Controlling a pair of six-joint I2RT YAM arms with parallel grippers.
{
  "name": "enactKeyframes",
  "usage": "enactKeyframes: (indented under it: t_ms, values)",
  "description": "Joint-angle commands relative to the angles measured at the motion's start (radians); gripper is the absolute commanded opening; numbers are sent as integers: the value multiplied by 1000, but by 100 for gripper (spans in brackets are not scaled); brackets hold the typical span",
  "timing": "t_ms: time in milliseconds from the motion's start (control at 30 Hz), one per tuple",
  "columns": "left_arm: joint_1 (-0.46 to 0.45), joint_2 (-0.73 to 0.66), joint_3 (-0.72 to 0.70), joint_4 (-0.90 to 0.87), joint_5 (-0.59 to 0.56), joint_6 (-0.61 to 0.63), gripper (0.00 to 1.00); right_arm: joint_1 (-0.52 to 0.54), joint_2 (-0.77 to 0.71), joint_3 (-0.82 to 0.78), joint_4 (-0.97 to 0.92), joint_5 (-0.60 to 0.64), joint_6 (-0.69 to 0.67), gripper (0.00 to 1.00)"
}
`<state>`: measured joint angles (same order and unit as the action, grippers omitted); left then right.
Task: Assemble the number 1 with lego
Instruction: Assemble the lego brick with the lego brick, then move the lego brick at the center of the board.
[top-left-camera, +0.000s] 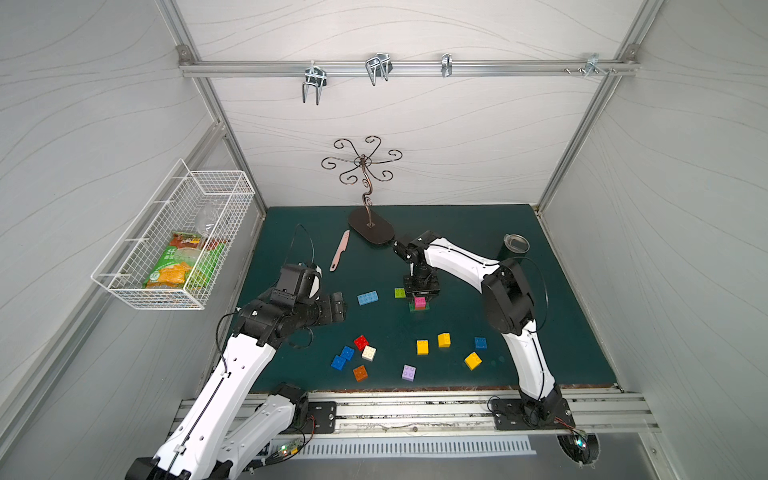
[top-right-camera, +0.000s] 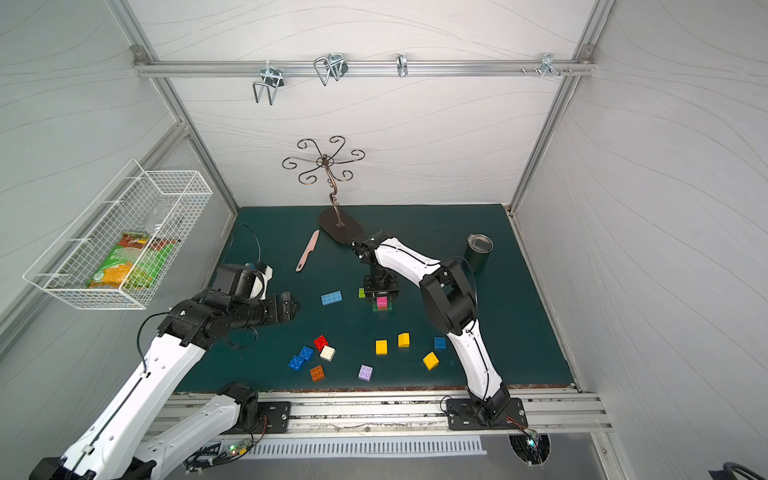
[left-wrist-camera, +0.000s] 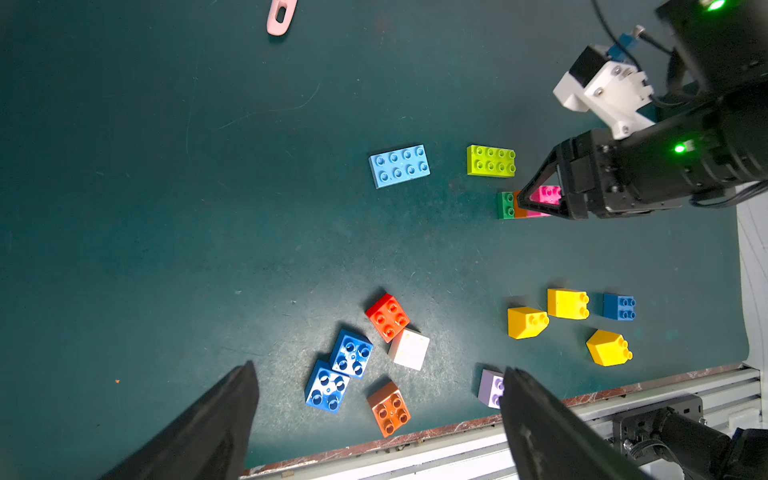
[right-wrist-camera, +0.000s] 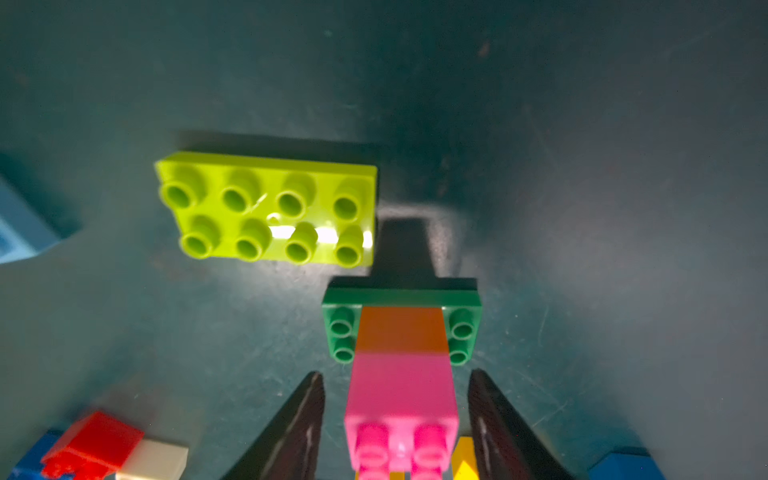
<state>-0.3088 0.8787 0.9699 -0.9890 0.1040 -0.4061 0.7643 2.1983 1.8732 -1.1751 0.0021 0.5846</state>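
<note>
A small stack stands mid-mat: a dark-green plate (right-wrist-camera: 340, 328), an orange brick (right-wrist-camera: 402, 328) on it, and a pink brick (right-wrist-camera: 401, 399) on top. In a top view the stack (top-left-camera: 420, 302) sits under my right gripper (top-left-camera: 420, 295). The right gripper (right-wrist-camera: 395, 374) is open, its fingers on either side of the pink brick with a gap on each side. A lime brick (top-left-camera: 400, 292) and a light-blue brick (top-left-camera: 368, 298) lie just left of the stack. My left gripper (left-wrist-camera: 379, 368) hangs open and empty above the loose red (left-wrist-camera: 387, 316), blue (left-wrist-camera: 351, 353), white, orange and lilac lego.
Yellow bricks (top-left-camera: 422, 347) and a blue one (top-left-camera: 481, 343) lie front right. A pink knife (top-left-camera: 340, 250) and a metal hook stand (top-left-camera: 370, 226) are at the back, a dark cup (top-left-camera: 515, 245) back right. A wire basket (top-left-camera: 174, 237) hangs on the left wall.
</note>
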Motion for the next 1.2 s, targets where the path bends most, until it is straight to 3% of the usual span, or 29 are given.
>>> enactKeyframes:
  t_ms: [0,233,533,767,1167]
  values:
    - [-6,-8,3,33,-8,-2,97,-2,-142,11,8,16,38,66]
    - [-6,-10,3,32,-10,-1,98,39,-303,-99,-5,27,69,68]
    - [-6,-20,3,32,-16,-2,98,273,-553,-522,198,-126,325,68]
    - [-6,-30,3,29,-25,-5,98,410,-517,-575,223,-100,432,69]
    - [-6,-42,3,27,-31,-6,98,432,-468,-678,356,-162,570,67]
